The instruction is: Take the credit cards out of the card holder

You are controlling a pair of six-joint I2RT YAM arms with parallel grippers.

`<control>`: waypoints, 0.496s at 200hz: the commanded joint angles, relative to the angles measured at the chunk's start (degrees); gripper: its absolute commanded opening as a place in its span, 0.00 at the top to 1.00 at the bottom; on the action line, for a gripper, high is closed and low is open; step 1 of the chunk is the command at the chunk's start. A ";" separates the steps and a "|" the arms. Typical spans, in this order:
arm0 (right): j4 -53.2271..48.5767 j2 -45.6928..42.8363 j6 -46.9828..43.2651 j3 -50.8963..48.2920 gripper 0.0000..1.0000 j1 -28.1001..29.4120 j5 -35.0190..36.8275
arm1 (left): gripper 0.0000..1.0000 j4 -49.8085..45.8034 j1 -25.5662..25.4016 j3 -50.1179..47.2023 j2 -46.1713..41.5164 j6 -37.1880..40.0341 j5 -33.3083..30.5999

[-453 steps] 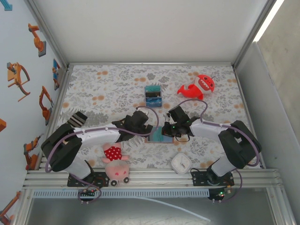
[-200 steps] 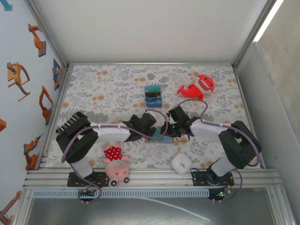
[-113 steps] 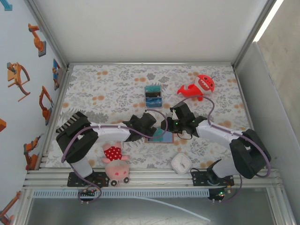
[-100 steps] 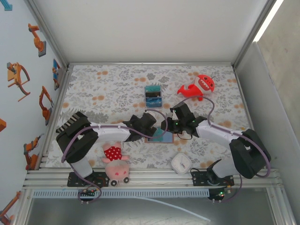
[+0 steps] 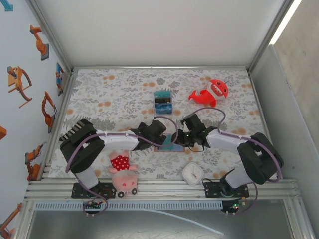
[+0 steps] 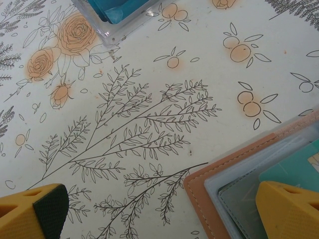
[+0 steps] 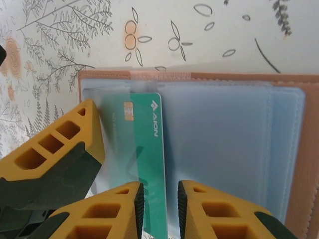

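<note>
1. Well, from the top camera I see the card holder (image 5: 169, 146) lying open on the flowered table (image 5: 114, 94). It is between the left gripper (image 5: 159, 136) and the right gripper (image 5: 180, 139), and both are low over it. A striped box (image 5: 163, 101) and a red shark toy (image 5: 212, 92) are farther back.
2. At the left wrist camera, the left gripper (image 6: 159, 216) has its fingers spread wide. One fingertip (image 6: 35, 211) is over bare table and the other is over a corner of the card holder (image 6: 198, 191). I cannot tell if it touches.
3. At the right wrist camera, the card holder (image 7: 224, 77) is open flat, with a green credit card (image 7: 147, 159) inside its left clear sleeve. The right gripper (image 7: 160, 211) has its fingers almost together, with a narrow gap over the card's lower edge. I cannot tell if they pinch it
</note>
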 commanded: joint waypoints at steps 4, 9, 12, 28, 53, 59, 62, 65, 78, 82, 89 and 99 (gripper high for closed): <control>4.87 0.87 2.83 -2.33 0.75 -0.24 -2.59 | 0.03 -2.45 -0.05 0.23 1.39 -1.01 0.11; 5.60 1.08 3.16 -2.62 0.75 -0.24 -3.02 | 0.03 -2.47 -0.07 0.33 1.42 -1.01 0.14; 6.00 1.20 3.34 -2.90 0.75 -0.24 -3.19 | 0.03 -2.50 -0.08 0.34 1.45 -1.02 0.10; 6.95 1.87 3.67 -3.40 0.73 -0.24 -3.57 | 0.03 -2.72 -0.08 0.60 1.67 -1.22 0.14; 9.47 2.85 4.58 -4.19 0.73 -0.24 -4.97 | 0.03 -3.17 -0.08 0.87 2.07 -1.44 0.13; 10.00 3.07 4.67 -4.28 0.74 -0.23 -5.15 | 0.03 -3.27 -0.06 0.87 2.04 -1.55 0.15; 10.10 3.14 4.72 -4.37 0.74 -0.24 -5.25 | 0.03 -3.18 -0.05 0.87 1.96 -1.55 0.17; 10.15 3.16 4.73 -4.39 0.74 -0.24 -5.27 | 0.03 -3.12 -0.08 0.80 1.90 -1.55 0.09; 10.61 3.42 4.76 -4.48 0.74 -0.24 -5.43 | 0.03 -3.25 -0.03 0.69 1.85 -1.54 0.15; 10.87 3.50 4.94 -4.57 0.75 -0.20 -5.55 | 0.03 -3.29 -0.02 0.69 1.89 -1.61 0.09; 11.49 3.59 5.03 -4.61 0.76 -0.24 -5.78 | 0.03 -3.29 -0.08 0.69 1.88 -1.62 0.10; 12.02 3.70 5.09 -4.60 0.77 -0.24 -6.08 | 0.03 -3.36 -0.06 0.69 1.82 -1.68 0.09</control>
